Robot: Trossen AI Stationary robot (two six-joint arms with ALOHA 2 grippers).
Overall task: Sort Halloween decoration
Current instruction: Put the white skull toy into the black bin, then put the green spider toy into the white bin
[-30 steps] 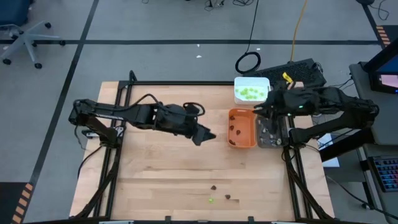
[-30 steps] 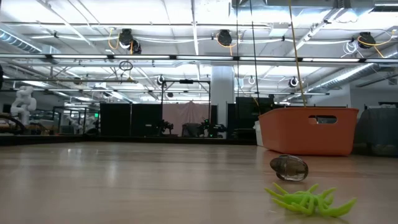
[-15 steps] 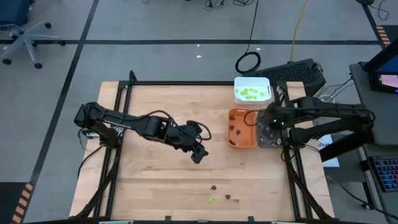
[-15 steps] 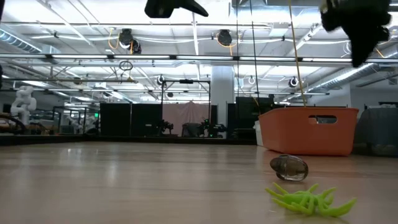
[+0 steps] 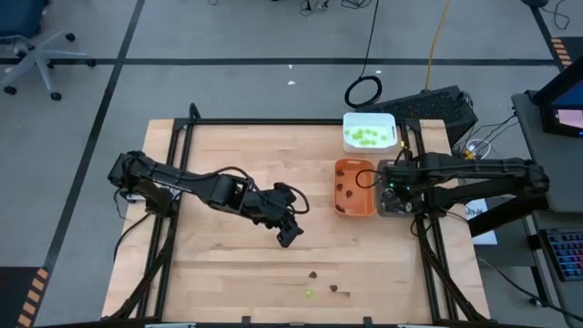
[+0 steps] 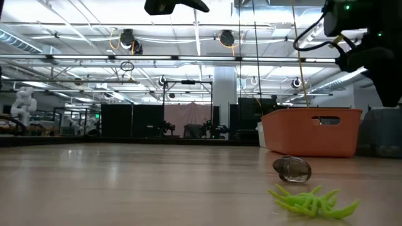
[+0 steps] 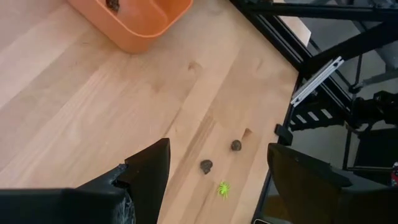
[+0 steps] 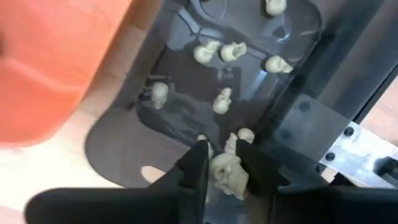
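Bench-side, the right gripper [image 8: 222, 163] pinches a pale skull [image 8: 227, 174] directly above the grey tray [image 8: 124, 155]; the left gripper [image 7: 214, 168] gapes empty.

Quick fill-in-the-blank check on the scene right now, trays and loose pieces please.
The right tool holds a pale ____ over the grey tray.
The lime-green pieces sit in the ____ tray.
The loose green spider lies on the ____.
The dark brown pieces lie in the ____ tray.

Missing: skull; white; table; orange
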